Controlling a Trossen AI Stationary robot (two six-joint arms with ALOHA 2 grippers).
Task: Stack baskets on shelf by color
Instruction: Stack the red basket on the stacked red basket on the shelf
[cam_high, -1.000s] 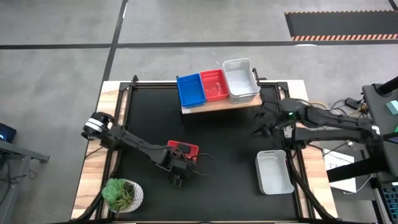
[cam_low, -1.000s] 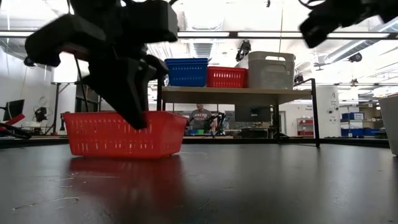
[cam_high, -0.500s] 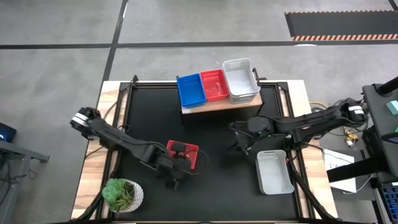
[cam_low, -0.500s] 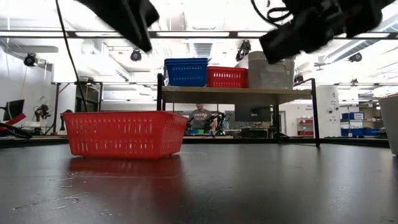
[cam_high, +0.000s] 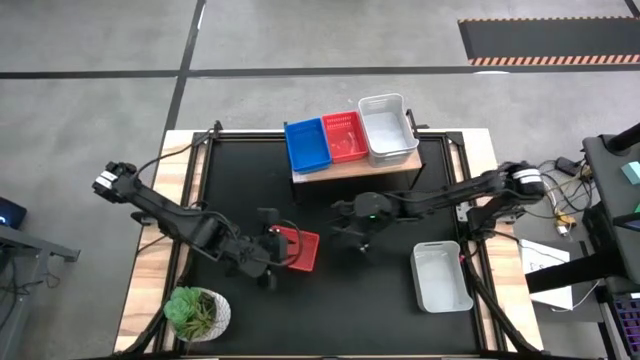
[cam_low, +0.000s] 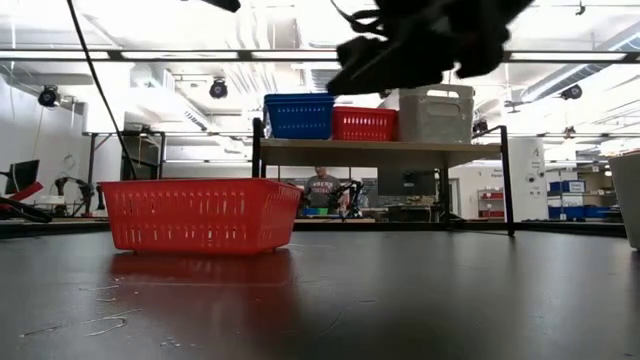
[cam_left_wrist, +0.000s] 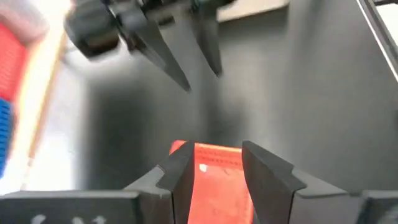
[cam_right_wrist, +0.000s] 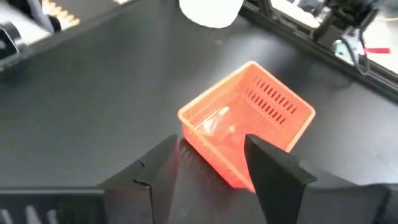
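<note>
The black surface (cam_high: 330, 290) is carrying a red basket (cam_high: 298, 248), a white basket (cam_high: 441, 277), a plant (cam_high: 194, 312) and the shelf (cam_high: 350, 163), which is holding three baskets

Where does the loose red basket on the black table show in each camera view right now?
High view: red basket left of centre, by the left gripper.
Low view: at left, on the tabletop.
Left wrist view: between that arm's fingers.
Right wrist view: centre.
Shared landmark: the shelf, behind the basket in the low view.
</note>
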